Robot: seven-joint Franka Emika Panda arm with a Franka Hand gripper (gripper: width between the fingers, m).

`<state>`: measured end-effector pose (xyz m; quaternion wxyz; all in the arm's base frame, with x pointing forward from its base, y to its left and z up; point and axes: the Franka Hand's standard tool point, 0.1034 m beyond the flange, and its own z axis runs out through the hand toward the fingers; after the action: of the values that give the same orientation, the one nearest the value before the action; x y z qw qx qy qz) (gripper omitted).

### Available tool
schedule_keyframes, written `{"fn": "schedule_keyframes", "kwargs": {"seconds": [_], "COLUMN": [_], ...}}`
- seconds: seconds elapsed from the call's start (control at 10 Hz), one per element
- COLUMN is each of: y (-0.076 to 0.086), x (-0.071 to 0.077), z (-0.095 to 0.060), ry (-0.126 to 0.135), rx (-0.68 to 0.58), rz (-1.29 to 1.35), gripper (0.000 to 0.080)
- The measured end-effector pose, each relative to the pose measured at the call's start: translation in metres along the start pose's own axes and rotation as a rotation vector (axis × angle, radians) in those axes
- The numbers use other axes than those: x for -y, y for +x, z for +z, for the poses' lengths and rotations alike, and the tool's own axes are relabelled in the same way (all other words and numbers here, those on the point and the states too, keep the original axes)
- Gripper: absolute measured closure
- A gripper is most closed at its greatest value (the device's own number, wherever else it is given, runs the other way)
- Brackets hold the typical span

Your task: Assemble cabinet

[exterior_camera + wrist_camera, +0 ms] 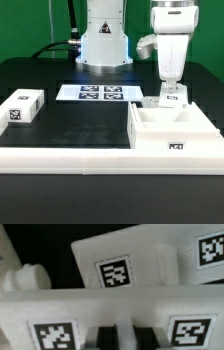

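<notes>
My hand (pixel 172 90) hangs just behind the cabinet body (pixel 195 140) at the exterior view's lower right, on a small tagged panel (pixel 173 99). I pinch it. Seating this panel seems the step in hand, and the next move needs a straight, aligned push.

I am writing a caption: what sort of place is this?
Probably a robotics laboratory bench: a white robot arm stands at a black table, with a tag-printed flat white marker board and tagged white plastic cabinet parts.

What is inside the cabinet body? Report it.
Visible: a white hollow in the cabinet body. The near wall hides the floor.
</notes>
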<state>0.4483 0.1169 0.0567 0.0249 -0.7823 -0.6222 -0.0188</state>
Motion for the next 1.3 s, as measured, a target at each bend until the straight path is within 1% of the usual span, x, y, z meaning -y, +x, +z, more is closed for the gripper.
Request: {"fn": "schedule_keyframes", "kwargs": {"seconds": [0.2, 0.4, 0.6, 1.3], "y": [0.0018, 0.0018, 0.0009, 0.0024], "x": [-0.0009, -0.0017, -0.0010, -0.0008], "z": [-0.0005, -0.0015, -0.0009, -0.0025], "ry": [-0.006, 0.009, 0.011, 0.007], "rx": [-0.001, 0.016, 0.017, 0.016], "rz": [-0.059, -0.077, -0.075, -0.072], "gripper": [0.0729, 0.0729, 0.0729, 0.0729]}}
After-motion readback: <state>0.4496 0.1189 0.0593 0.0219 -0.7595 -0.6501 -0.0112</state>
